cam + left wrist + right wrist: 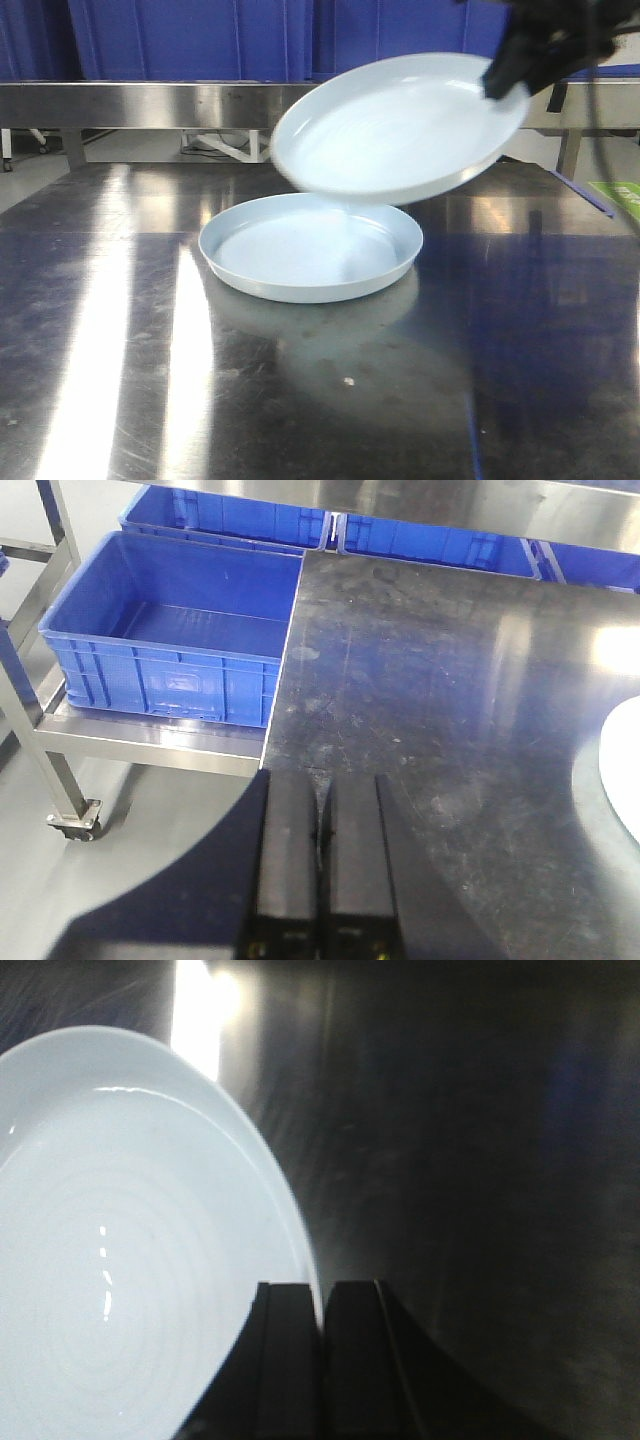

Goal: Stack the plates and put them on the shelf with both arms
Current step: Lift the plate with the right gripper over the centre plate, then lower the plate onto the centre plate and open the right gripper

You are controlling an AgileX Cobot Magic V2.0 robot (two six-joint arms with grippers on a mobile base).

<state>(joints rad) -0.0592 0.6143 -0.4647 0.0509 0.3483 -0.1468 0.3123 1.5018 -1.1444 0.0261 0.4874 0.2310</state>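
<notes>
Raised plate (400, 125) tilted over lying plate (300, 250) — right pincer (322, 1302) clamped on its rim; left pincer (322, 798) closed, empty.

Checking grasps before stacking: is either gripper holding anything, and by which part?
The right gripper pinches the raised plate by its rim; the left gripper holds nothing.

Right gripper (322, 1295), bottom centre, its two dark fingers closed on the rim of a pale plate (120, 1260) with faint concentric rings, filling the left. Beyond lies the dark desk (480, 1160), a bright glare (200, 1010) at upper left.
</notes>
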